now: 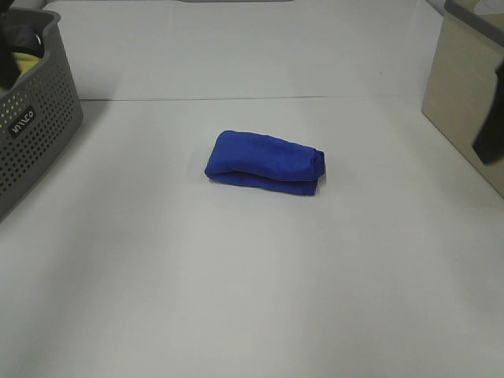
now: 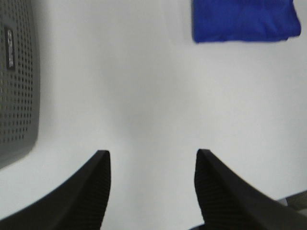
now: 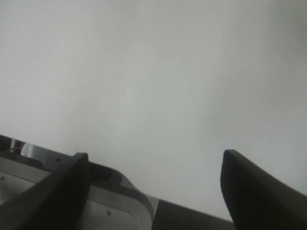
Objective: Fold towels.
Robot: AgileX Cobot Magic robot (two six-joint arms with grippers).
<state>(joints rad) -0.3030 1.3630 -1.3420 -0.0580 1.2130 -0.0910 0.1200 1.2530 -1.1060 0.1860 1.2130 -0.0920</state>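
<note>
A grey perforated basket [image 1: 31, 134] stands at the left edge of the white table [image 1: 252, 299]. It has a small label with white letters on its side. Inside it, some yellow fabric [image 1: 26, 64] and something dark are visible. At the right edge stands a beige box [image 1: 461, 94], with a dark object [image 1: 490, 126] in front of its side.

Left gripper [image 2: 151, 165]: jaws apart, nothing between them, black ribbed fingers [image 2: 93, 187] hanging over bare surface. Right gripper [image 3: 153, 165]: jaws spread wider, also empty, dark fingers [image 3: 254, 189] clear of everything. Part of each arm shows in the high view.
</note>
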